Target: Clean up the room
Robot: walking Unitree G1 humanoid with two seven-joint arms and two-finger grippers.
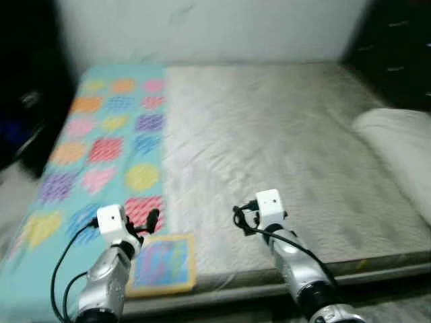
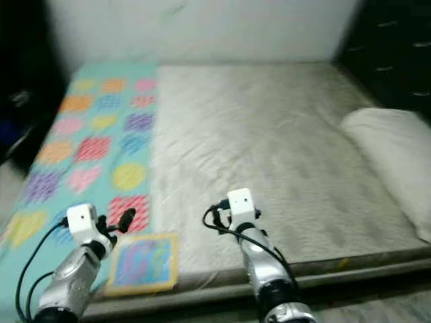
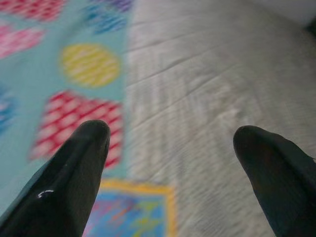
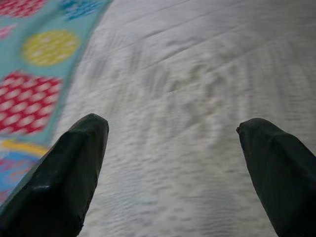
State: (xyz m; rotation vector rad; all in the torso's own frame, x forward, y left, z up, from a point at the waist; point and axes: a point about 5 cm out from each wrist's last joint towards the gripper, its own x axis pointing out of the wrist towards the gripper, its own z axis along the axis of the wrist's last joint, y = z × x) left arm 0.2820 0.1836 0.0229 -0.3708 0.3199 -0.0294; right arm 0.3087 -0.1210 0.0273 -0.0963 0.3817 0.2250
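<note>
From our head view, both arms hover low over the bed's (image 1: 283,141) near edge, a square colourful book (image 1: 163,264) lying flat beside our left gripper (image 3: 170,136), likely the thing to tidy. Through our 2 wrist views, left gripper and right gripper (image 4: 173,131) both show fingers spread wide, holding nothing, seemingly ready to reach.

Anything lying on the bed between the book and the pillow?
No. In the left eye view, only bare grey mattress stretches from the book across to the pillow; the right end effector's arm hangs over its near edge.
</note>
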